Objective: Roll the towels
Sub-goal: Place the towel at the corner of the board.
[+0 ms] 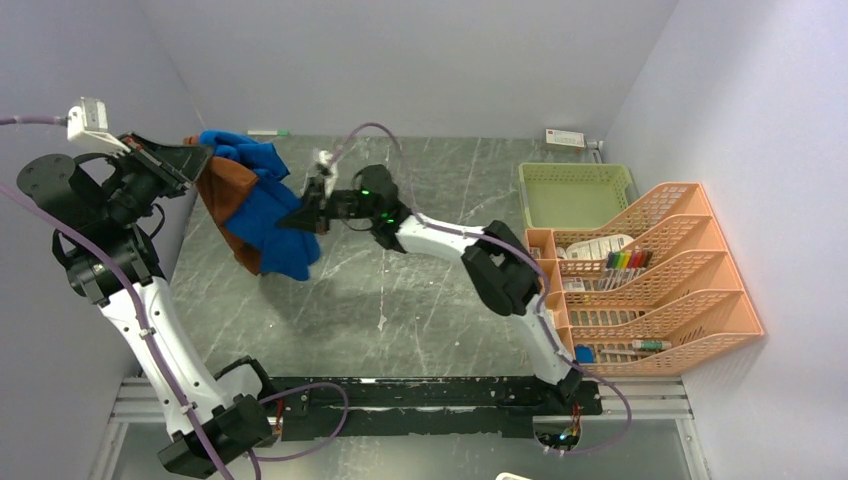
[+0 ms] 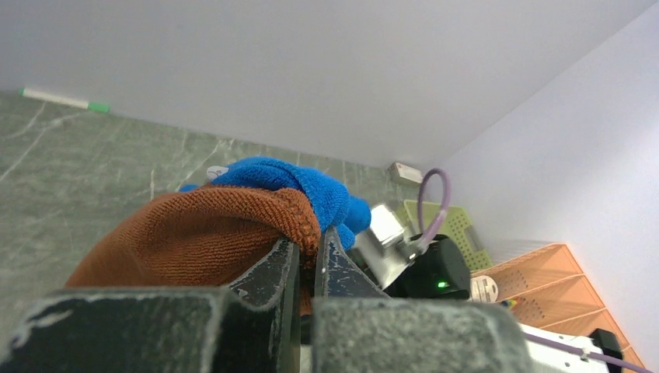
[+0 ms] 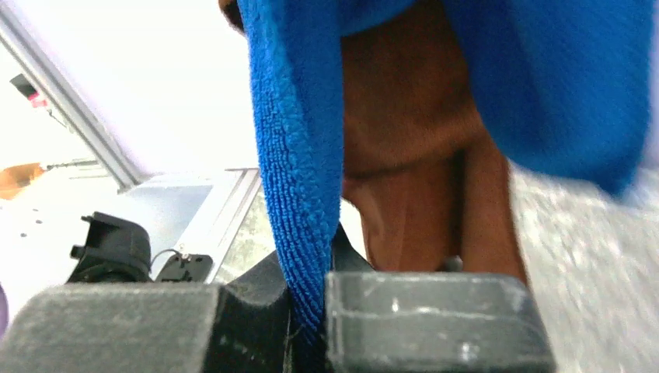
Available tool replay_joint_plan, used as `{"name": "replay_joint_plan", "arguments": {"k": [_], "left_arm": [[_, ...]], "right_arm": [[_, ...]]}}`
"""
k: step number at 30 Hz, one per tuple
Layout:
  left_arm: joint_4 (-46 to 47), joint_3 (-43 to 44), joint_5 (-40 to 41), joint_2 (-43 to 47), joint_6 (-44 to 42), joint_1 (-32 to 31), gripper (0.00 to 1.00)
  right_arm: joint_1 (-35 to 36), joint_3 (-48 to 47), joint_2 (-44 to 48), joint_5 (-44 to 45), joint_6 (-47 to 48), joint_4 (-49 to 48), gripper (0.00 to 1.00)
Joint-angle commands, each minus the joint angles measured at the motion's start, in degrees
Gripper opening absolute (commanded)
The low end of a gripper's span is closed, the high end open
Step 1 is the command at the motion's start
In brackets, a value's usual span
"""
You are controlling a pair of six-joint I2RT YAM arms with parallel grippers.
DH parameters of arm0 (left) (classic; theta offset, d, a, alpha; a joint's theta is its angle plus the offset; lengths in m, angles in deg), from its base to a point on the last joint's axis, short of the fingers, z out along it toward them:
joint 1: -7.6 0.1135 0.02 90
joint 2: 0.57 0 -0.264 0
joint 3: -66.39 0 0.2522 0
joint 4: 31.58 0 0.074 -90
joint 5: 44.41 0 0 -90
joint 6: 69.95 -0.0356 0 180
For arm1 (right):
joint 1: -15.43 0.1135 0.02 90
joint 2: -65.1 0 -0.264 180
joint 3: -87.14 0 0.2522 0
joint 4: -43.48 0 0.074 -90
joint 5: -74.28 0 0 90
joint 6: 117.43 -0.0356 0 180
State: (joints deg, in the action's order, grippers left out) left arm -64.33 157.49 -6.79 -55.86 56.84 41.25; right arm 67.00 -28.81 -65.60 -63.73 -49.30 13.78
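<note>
The rust-brown towel [image 1: 228, 190] and the royal blue towel [image 1: 268, 215] hang together in the air above the table's far left. My left gripper [image 1: 197, 158] is shut on the top edge of the brown towel [image 2: 194, 233], with the blue towel [image 2: 299, 183] bunched just beyond it. My right gripper [image 1: 302, 216] is shut on an edge of the blue towel [image 3: 299, 179], which hangs between its fingers, and the brown towel [image 3: 412, 155] hangs behind. The lower ends of both towels dangle near the tabletop.
A green basket [image 1: 572, 192] stands at the back right. An orange tiered rack [image 1: 650, 280] holding small items fills the right side. A white marker [image 1: 266, 132] lies by the back wall. A small white box [image 1: 565, 138] sits at the far right corner.
</note>
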Motion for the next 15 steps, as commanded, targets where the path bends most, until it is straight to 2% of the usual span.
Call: {"name": "replay_joint_plan", "arguments": {"k": [1, 2, 4, 5, 7, 9, 11, 15], "left_arm": [[-5.27, 5.02, 6.86, -0.31, -4.86, -0.12, 0.13], [-7.43, 5.68, 9.26, -0.19, -5.85, -0.16, 0.19], [-9.20, 5.85, 14.06, 0.55, -7.05, -0.09, 0.32], [-9.22, 5.51, 15.58, 1.01, -7.27, -0.13, 0.36], [-8.41, 4.40, 17.61, 1.88, -7.09, -0.08, 0.38], [-7.37, 3.59, 18.21, 2.36, -6.63, -0.16, 0.34], [-6.48, 3.56, 17.87, 2.23, -6.31, -0.15, 0.10], [-1.65, 3.86, 18.15, 0.73, -1.73, -0.12, 0.07]], "right_arm": [[-10.67, 18.10, 7.95, 1.05, -11.70, -16.22, 0.00], [-13.82, 23.99, 10.04, 1.36, -15.17, -22.85, 0.00], [-19.32, 30.64, 13.35, 1.40, -19.48, -27.79, 0.00], [-21.66, 33.23, 14.48, 1.58, -20.12, -28.31, 0.00], [-25.29, 36.79, 18.73, 2.38, -18.51, -26.29, 0.00], [-27.15, 38.99, 21.55, 3.40, -15.95, -23.12, 0.00], [-27.29, 39.13, 23.28, 4.77, -13.38, -18.94, 0.00], [-20.07, 32.44, 22.67, 8.11, -3.16, -3.23, 0.00]]}}
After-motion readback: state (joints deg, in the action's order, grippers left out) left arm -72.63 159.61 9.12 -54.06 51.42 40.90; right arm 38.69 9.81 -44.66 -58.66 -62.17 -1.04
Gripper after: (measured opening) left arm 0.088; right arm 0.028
